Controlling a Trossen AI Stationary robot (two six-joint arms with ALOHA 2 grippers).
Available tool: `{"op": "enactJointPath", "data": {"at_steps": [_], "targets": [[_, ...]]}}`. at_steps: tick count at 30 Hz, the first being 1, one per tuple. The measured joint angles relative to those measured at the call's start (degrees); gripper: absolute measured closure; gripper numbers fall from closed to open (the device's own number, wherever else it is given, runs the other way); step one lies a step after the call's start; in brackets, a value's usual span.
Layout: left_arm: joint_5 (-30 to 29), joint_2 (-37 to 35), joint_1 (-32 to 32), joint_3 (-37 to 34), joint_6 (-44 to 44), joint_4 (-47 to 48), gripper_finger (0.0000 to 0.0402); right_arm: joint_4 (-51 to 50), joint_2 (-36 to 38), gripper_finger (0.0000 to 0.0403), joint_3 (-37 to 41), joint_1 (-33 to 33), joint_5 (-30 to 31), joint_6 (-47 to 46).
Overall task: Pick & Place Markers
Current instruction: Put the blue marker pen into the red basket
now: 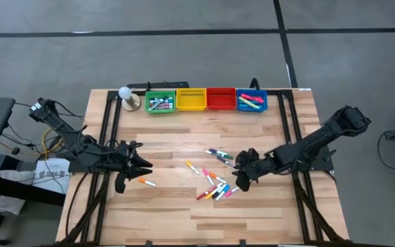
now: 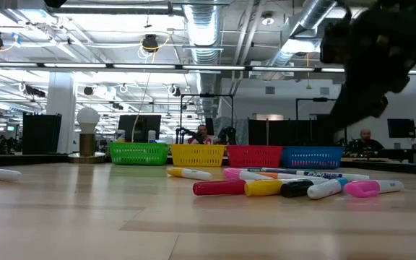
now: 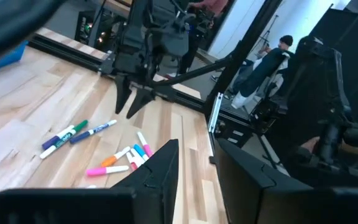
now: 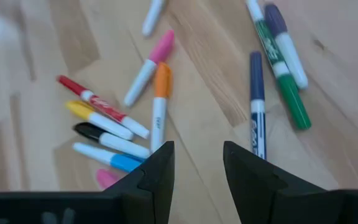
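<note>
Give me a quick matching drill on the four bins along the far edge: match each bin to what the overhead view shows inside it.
Things:
1. green bin
2. yellow bin
3. red bin
4. blue bin

What shows inside:
A. green and pink markers, at the row's right end
B. nothing visible, right of the yellow bin
C. several markers, next to the white bulb
D. nothing visible, right of the green bin

Pairs: 1-C, 2-D, 3-B, 4-A

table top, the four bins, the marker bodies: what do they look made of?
Table top: wood, pale planks with visible grain and seams, light sheen.
Bins: probably plastic, bright solid colours, slotted lattice walls.
Markers: apparently smooth plastic, white barrels with coloured caps, slightly glossy.
</note>
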State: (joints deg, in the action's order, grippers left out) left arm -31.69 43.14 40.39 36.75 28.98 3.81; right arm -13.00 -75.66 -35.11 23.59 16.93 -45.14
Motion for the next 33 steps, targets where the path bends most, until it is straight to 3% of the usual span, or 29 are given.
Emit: {"op": "enactJointPath", "data": {"at_steps": [6, 14, 26, 33], "targets": [[0.0, 0.5, 0.0, 0.0, 1.1, 0.0, 0.0298, -1.1, -5.2, 0.0276, -1.4, -0.6, 2.8, 0.3], [0.0, 1.2, 0.0, 0.0, 1.8, -0.1, 0.0298, -1.7, -10.3, 0.0276, -1.5, -3.5, 0.4, 0.6], [0.0, 2.7, 0.0, 0.0, 3.0, -0.4, 0.0298, -3.6, -17.5, 0.0278, -1.9, -4.3, 2.1, -0.3], [0.0, 3.0, 0.0, 0.0, 3.0, -0.2, 0.0298, -3.9, -15.8, 0.0332, -1.6, -3.8, 1.7, -0.3]]}}
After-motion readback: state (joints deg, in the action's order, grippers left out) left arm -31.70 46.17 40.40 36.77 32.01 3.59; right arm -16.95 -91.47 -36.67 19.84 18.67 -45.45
